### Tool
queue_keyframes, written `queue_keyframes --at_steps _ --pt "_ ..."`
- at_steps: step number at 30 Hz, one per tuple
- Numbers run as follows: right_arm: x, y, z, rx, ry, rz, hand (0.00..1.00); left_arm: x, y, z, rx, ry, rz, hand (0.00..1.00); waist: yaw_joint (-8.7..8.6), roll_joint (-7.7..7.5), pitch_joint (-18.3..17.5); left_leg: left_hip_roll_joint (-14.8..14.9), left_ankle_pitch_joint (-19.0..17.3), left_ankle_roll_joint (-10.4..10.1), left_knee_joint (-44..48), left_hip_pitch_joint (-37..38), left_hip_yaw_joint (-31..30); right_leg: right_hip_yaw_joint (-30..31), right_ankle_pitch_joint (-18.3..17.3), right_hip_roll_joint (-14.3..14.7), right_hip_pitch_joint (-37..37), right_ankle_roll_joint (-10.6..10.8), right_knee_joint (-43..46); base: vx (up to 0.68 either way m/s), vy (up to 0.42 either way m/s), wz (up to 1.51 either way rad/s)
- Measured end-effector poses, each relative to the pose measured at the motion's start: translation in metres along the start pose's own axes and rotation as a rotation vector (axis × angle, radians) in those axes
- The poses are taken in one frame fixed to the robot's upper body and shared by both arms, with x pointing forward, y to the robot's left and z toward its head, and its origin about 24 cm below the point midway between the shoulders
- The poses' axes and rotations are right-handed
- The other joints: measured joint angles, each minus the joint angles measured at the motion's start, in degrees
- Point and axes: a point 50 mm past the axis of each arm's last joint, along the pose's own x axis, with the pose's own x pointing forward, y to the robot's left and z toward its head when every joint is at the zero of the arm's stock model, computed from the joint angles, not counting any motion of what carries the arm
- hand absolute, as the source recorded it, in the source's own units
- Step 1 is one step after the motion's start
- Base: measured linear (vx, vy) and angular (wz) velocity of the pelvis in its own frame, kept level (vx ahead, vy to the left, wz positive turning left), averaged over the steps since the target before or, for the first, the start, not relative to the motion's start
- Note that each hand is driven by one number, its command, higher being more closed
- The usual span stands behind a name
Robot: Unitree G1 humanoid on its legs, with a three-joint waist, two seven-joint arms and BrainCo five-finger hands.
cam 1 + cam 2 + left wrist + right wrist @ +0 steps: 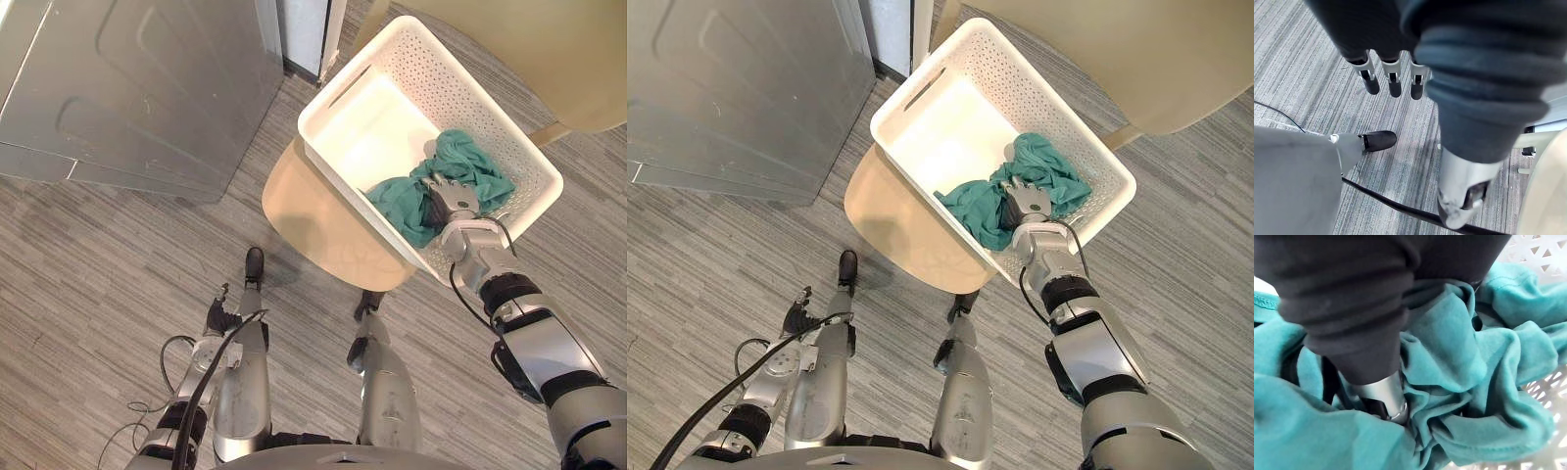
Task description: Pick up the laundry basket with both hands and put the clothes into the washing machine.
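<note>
Though we could not tell the grip of our right hand amid teal clothes in the basket, our left hand hung, fingers straight.

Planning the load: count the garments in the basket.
1: a teal garment bunched at the white basket's right end, right hand buried in it. More may hide beneath.

Clothes lie in the basket (atop a chair).
</note>
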Motion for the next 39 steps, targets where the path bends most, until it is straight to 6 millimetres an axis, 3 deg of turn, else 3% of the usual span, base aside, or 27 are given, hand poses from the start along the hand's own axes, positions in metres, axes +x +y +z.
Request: queue_keyframes --at_steps 7,11,16,19,25,31,35,39 --pt "0.0 0.001 -0.002 0.042 0.017 -0.003 1.0 0.0 0.0 0.001 -0.009 -0.004 0.001 0.0 0.16 0.01 0.0 0.0 0.2 0.0 0.0 0.1 -0.1 0.0 0.0 0.0 0.0 0.0 0.3 0.0 0.0 0.0" --pt "-0.001 0.002 -0.002 0.154 0.049 -0.009 1.0 0.0 0.0 0.001 -0.018 0.0 0.003 0.0 0.22 0.01 0.0 0.0 0.2 0.1 0.0 0.4 -0.1 0.0 -0.1 -0.1 0.0 0.0 1.0 0.0 0.0 0.0" --pt "-0.002 -0.002 -0.001 0.669 0.144 -0.082 1.0 0.0 0.002 -0.001 -0.04 0.013 0.011 0.0 0.35 0.02 0.0 0.0 0.2 0.1 0.0 0.7 0.0 0.1 -0.3 -0.2 0.0 0.1 1.5 0.0 -0.002 -0.01" --pt "-0.007 0.002 0.009 1.153 0.194 -0.162 1.0 0.0 0.007 -0.003 -0.054 0.027 0.034 0.0 0.27 0.01 0.0 0.0 0.2 0.1 0.0 1.7 1.0 1.0 -0.3 -0.4 0.2 0.1 1.9 -0.01 -0.014 -0.1" --pt "-0.014 -0.011 0.028 1.736 0.152 -0.294 1.0 0.0 0.013 -0.001 -0.077 0.027 0.077 0.0 -0.06 0.03 0.0 0.0 -0.5 0.5 -0.3 3.4 2.8 1.6 -0.3 -0.9 0.7 0.1 2.4 -0.02 -0.014 -0.09" --pt "-0.017 -0.041 0.043 2.061 0.006 -0.393 1.0 -0.007 0.012 -0.012 -0.11 0.07 0.092 0.0 -0.09 -0.05 -0.2 0.1 -1.5 0.6 -0.4 6.5 5.2 2.5 -0.3 -1.5 3.1 0.1 2.4 0.0 -0.015 -0.05" --pt "-0.02 -0.054 0.053 2.242 -0.081 -0.428 1.0 -0.012 0.006 -0.021 -0.121 0.109 0.084 0.0 -0.12 -0.1 -2.4 0.2 -1.3 1.1 -0.4 8.1 6.4 2.2 -0.3 -1.9 4.9 0.2 1.9 0.01 -0.013 0.02" --pt "-0.023 -0.055 0.066 2.415 -0.102 -0.422 1.0 -0.018 0.003 -0.031 -0.125 0.15 0.079 0.0 0.01 -0.14 -6.1 0.1 -1.6 0.9 -0.4 9.8 6.5 1.6 -0.9 -2.0 7.1 0.5 1.8 0.03 -0.028 0.06"
